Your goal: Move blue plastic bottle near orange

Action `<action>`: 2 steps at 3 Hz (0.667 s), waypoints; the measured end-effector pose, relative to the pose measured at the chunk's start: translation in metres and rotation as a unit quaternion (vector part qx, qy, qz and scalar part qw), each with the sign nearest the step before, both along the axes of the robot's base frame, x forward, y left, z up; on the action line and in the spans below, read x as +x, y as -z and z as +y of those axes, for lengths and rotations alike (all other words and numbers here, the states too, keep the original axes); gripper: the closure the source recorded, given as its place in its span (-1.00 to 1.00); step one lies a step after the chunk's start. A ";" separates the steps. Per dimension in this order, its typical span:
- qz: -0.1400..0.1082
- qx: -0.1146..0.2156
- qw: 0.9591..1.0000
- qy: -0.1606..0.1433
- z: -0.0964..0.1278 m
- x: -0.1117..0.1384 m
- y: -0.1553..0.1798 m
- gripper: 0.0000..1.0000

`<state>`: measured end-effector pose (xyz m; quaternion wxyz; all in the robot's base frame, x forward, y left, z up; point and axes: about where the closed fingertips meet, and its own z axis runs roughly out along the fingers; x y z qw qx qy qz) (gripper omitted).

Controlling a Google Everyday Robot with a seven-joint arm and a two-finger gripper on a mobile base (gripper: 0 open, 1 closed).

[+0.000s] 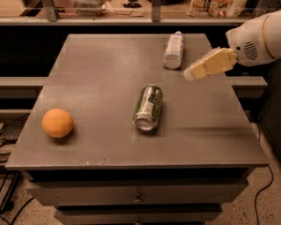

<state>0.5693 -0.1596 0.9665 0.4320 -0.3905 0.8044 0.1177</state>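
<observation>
Looking for the blue plastic bottle (173, 49), we are finding it lying on its side near the far edge of the table (98, 64), toward the right side of the picture. Its long side is running from the far edge toward us, and its white cap is pointing away from us. The tool (193, 72) is hanging in the air just beside the bottle, on the bottle's right in the picture and a bit nearer to us. Its tip is pointing down and left, toward the bottle's near end. So the bottle is lying to the left of the tool and a little farther back. The tool is looking like one pale wedge, and we are not able to tell if it is spread or pressed together. It is holding nothing. The white arm (257, 36) is reaching in from the right edge of the picture. The orange (57, 123) is sitting near the front left corner of the table, well apart from the bottle. A green and silver can (148, 107) is lying on its side between them, around the middle of the table. We are thinking the tool is needing to close across the bottle's narrow middle, then carry it the long way past the can to the orange.
</observation>
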 end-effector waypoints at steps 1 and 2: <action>-0.022 0.084 0.996 0.027 0.008 0.042 0.006 -1.00; -0.033 0.127 0.990 0.049 0.016 0.082 0.010 -1.00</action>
